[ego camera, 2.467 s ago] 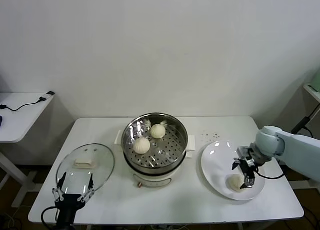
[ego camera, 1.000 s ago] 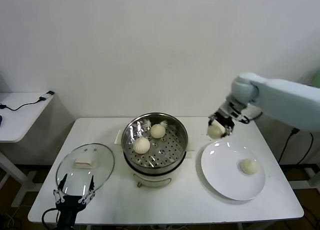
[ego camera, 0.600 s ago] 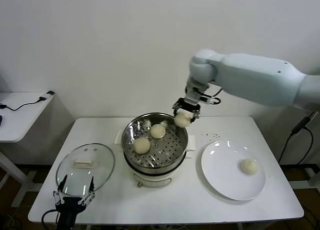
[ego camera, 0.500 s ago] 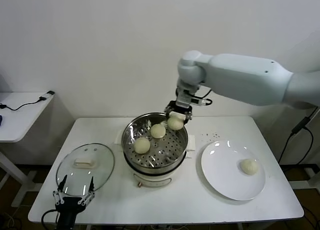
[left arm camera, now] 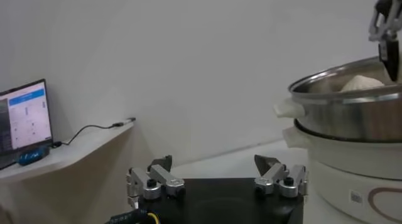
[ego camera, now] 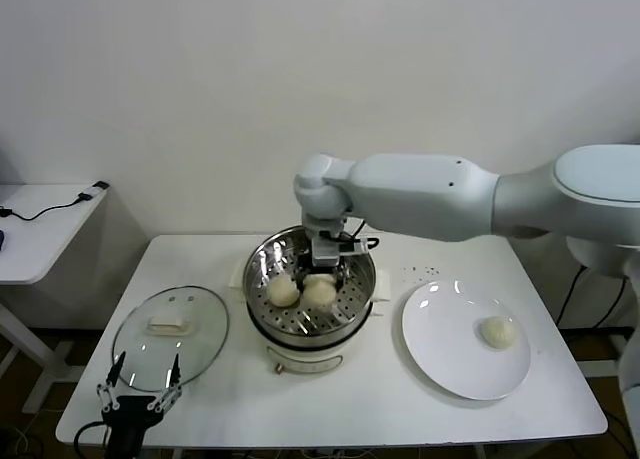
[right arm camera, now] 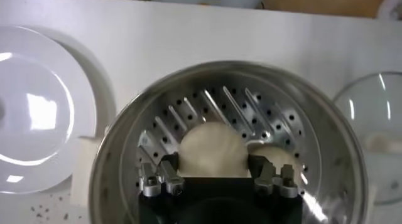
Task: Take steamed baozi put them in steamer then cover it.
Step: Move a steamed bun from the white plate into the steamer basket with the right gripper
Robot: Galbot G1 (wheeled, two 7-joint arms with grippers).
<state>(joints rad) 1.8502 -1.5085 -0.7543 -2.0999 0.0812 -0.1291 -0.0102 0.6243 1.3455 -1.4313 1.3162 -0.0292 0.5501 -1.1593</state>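
Note:
My right gripper (ego camera: 322,277) reaches down into the steamer (ego camera: 262,262) and is shut on a cream-white baozi (ego camera: 320,293), low over the perforated floor. In the right wrist view the fingers (right arm camera: 164,172) flank that baozi (right arm camera: 211,144). A second baozi (ego camera: 283,290) lies beside it in the basket and also shows in the right wrist view (right arm camera: 278,157). Another baozi in the basket is hidden behind the gripper. One baozi (ego camera: 497,331) lies on the white plate (ego camera: 440,354). The glass cover (ego camera: 170,329) lies on the table to the left. My left gripper (ego camera: 138,397) is parked, open and empty, at the front left.
The steamer (left arm camera: 352,115) stands at the table's middle on its cream base. The plate (right arm camera: 38,137) sits to its right and the cover (right arm camera: 377,125) to its left. A small side table (ego camera: 40,224) with a cable stands at the far left.
My right gripper lifted a baozi off the plate, carried it left over the steamer's rim and lowered it into the basket. The left arm has barely moved.

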